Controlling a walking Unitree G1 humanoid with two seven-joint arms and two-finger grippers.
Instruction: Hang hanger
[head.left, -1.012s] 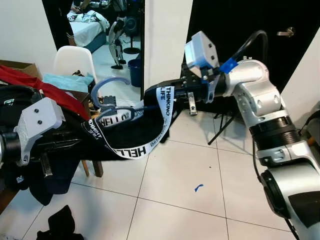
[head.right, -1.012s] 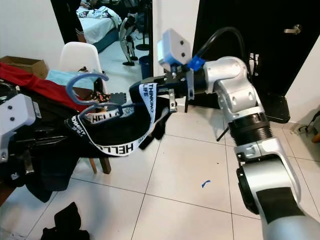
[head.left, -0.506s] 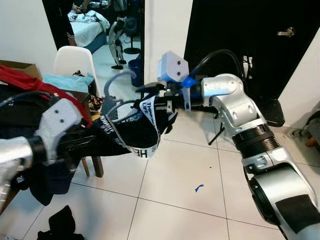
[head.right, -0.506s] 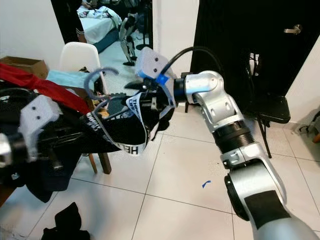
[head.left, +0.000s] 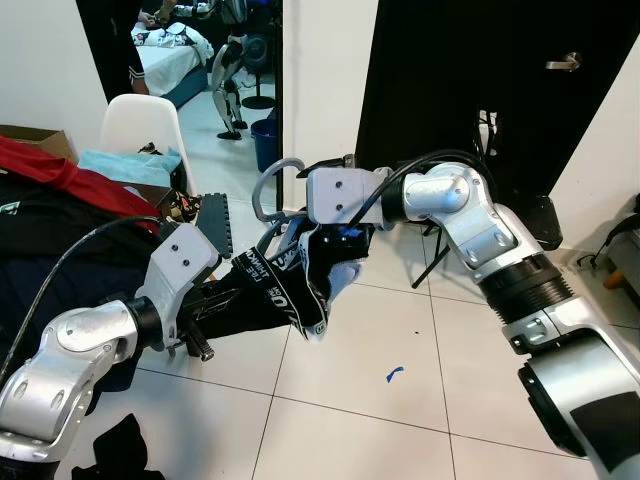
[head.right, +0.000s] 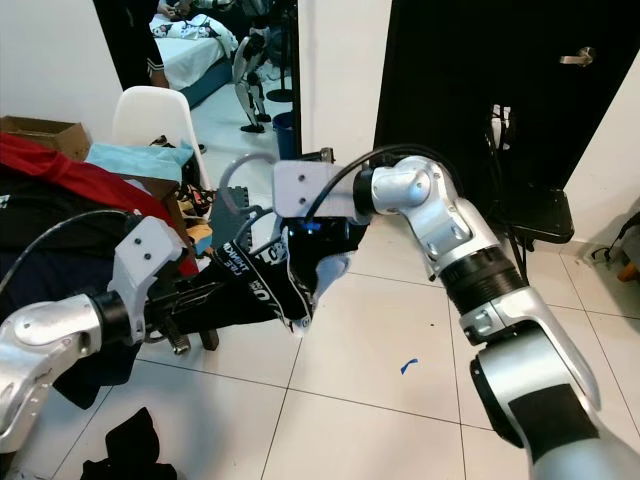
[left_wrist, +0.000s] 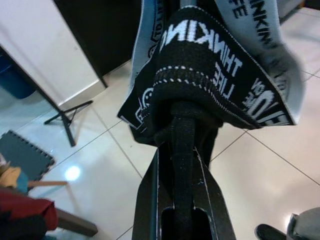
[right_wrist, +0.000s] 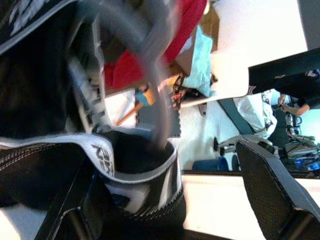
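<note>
- the grey hanger (head.left: 270, 185), carrying a black garment with white lettered trim (head.left: 295, 290), is held in the air above the tiled floor (head.left: 400, 420), between the two arms.
- the left gripper (left_wrist: 182, 150) has its fingers clamped on a fold of the black garment.
- the right gripper (head.left: 335, 235) is pressed into the garment just under the hanger's hook; its fingers stand apart in the right wrist view.
- a white chair (head.left: 140, 125) stands behind, beside a pile of red and black clothes (head.left: 60, 180).

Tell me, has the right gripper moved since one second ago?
Yes. The right gripper swung toward the robot's left, from in front of the black door to nearer the white chair.
</note>
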